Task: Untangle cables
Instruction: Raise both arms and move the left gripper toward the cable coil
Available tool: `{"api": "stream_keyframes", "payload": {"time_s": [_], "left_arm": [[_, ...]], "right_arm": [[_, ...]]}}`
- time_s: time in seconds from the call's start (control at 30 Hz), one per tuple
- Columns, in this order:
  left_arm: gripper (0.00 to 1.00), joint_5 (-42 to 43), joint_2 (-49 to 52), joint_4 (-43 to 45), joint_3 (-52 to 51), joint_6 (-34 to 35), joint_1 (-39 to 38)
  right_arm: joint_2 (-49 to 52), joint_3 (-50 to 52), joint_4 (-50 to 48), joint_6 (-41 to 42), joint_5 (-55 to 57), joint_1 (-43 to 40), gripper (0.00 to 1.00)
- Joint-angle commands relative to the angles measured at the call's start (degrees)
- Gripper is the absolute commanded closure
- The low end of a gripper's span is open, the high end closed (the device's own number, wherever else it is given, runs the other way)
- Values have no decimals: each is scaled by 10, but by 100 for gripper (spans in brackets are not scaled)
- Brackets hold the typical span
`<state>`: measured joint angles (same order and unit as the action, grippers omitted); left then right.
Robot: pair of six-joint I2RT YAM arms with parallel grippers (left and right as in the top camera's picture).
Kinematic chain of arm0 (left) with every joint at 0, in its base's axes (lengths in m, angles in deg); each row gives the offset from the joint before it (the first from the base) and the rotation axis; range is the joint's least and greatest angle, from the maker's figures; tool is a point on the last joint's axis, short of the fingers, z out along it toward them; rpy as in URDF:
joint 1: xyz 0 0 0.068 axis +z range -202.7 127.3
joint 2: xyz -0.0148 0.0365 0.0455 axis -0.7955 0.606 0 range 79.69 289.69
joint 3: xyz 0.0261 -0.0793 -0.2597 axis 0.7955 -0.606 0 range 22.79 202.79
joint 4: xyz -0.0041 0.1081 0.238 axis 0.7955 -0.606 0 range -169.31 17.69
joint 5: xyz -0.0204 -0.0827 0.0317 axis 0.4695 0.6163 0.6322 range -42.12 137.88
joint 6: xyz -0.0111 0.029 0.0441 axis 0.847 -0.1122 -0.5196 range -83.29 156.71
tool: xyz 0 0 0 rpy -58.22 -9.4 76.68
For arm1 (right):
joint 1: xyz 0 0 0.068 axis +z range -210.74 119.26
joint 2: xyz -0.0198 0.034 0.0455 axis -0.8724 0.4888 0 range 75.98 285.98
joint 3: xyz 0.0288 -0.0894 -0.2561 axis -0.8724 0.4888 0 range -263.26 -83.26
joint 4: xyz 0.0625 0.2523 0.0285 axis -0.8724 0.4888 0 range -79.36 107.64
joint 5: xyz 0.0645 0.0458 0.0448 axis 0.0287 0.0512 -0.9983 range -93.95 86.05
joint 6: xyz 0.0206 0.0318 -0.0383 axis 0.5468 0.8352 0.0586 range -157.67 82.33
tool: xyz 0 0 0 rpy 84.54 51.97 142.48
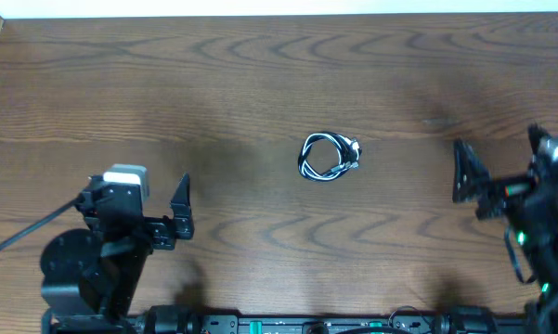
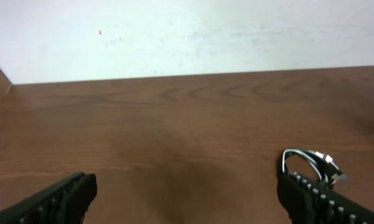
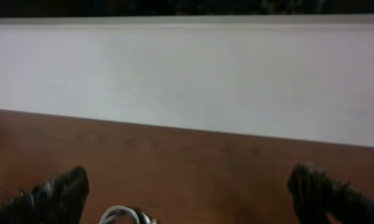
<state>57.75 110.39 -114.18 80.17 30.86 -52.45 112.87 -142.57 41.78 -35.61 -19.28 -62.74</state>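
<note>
Overhead, the left claw [image 2: 187, 186] stands wide open and empty. The cables [image 1: 330, 156] sit bundled ahead to its right, left of the equally open right claw [image 3: 190, 183]. Untangling seemingly hasn't started; next, pinch one loop.

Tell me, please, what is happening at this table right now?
Two robot arms sit at a wooden table with a small tangle of black and white cables lying near its middle. Neither arm has hold of it. The left gripper and the right gripper are both open and empty, one on each side of the bundle and well apart from it. The untangling has not started yet.
</note>
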Motion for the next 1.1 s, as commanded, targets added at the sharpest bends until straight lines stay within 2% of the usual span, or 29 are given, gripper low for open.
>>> {"api": "stream_keyframes", "payload": {"time_s": [0.0,0.17,0.33,0.5,0.67,0.87,0.9,0.93,0.97,1.0,1.03,1.07], "left_arm": [[2,-11,46,-27,70,8,-2],[2,-12,121,-77,167,15,-2],[2,-12,181,-133,227,17,-2],[2,-9,214,-185,231,16,-2],[2,12,228,-171,231,16,-2],[2,32,231,-172,231,16,-2],[8,32,232,-169,231,16,-2],[33,32,232,-167,231,16,-2],[54,32,232,-165,230,16,-2],[64,32,234,-163,230,16,-2],[68,32,236,-162,230,16,-2],[68,32,238,-159,230,16,-2]], "right_arm": [[77,-65,32,-11,-55,5,1],[166,-145,116,-35,-77,5,1],[207,-182,169,-87,-77,5,1],[208,-182,195,-90,-76,5,1],[211,-181,239,-90,-35,5,1],[218,-181,255,-90,-44,5,1],[218,-181,254,-90,-43,5,1],[218,-181,254,-90,-45,5,5],[218,-181,254,-92,-45,5,24],[219,-181,252,-98,-45,5,38],[220,-181,251,-101,-43,5,41],[221,-181,250,-101,-41,5,24]]}}
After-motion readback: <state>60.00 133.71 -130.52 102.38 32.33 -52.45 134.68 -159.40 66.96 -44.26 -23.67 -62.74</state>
